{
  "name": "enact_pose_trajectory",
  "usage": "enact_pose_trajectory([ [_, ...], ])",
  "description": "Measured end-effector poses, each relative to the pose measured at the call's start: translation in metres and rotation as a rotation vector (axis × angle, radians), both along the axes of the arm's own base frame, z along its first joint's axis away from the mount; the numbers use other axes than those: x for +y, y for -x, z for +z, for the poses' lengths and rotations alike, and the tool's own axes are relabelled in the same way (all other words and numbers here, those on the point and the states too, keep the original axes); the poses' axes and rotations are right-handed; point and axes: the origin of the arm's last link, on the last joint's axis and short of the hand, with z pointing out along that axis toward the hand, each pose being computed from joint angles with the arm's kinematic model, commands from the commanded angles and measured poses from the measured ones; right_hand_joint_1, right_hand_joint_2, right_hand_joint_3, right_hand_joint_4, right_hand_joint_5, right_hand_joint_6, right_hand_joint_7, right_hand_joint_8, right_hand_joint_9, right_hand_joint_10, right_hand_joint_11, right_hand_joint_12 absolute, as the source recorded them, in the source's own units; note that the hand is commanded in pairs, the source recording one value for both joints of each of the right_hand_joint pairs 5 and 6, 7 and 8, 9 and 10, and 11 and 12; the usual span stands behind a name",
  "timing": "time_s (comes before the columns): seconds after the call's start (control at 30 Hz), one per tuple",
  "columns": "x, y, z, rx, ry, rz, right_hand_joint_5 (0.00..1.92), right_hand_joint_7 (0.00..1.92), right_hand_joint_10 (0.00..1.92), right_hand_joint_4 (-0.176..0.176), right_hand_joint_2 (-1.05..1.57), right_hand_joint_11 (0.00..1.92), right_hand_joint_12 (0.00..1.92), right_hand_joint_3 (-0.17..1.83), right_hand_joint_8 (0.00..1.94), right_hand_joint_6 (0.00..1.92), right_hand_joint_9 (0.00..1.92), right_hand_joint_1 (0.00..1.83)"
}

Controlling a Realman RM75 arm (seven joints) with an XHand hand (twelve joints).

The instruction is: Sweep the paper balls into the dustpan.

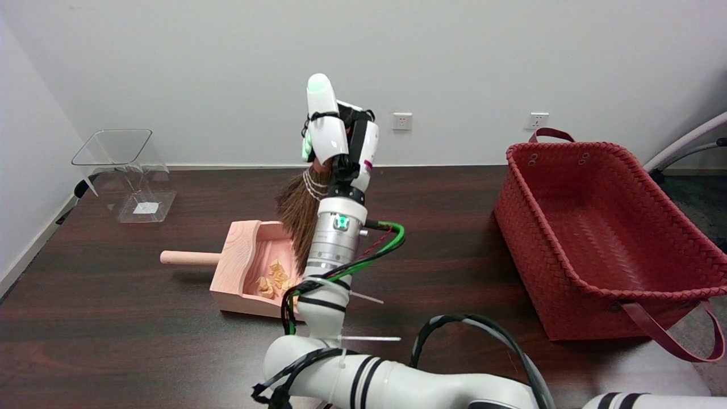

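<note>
The right hand (pixel 339 142) is raised above the dustpan (pixel 244 267), its fingers closed around the handle of a small brown broom (pixel 300 213) whose bristles hang down into the dustpan's open mouth. The paper balls (pixel 274 279) lie inside the dustpan, near its front wall. The dustpan's round handle points away from the red woven basket (pixel 596 238), which stands well apart; a clear plastic container (pixel 128 176) sits beyond the dustpan, on the side away from the basket

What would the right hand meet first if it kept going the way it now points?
Nothing, as far as the picture shows: the right hand, gripping the broom, points up and away toward the wall. Depth is unclear, so the wall is only a guess.
</note>
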Motion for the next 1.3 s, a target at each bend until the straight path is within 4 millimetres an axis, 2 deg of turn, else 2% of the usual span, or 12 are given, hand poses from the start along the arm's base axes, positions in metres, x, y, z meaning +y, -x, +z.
enact_pose_trajectory([
  [0.63,-0.012,-0.032,0.030,0.204,-0.111,-0.100,1.92,1.92,1.92,0.000,1.57,1.92,1.92,0.14,1.92,1.92,1.92,0.89],
  [1.3,0.008,-0.073,0.080,0.389,-0.059,-0.210,1.92,1.92,1.92,0.000,1.57,1.92,1.92,0.33,1.92,1.92,1.92,0.97],
])
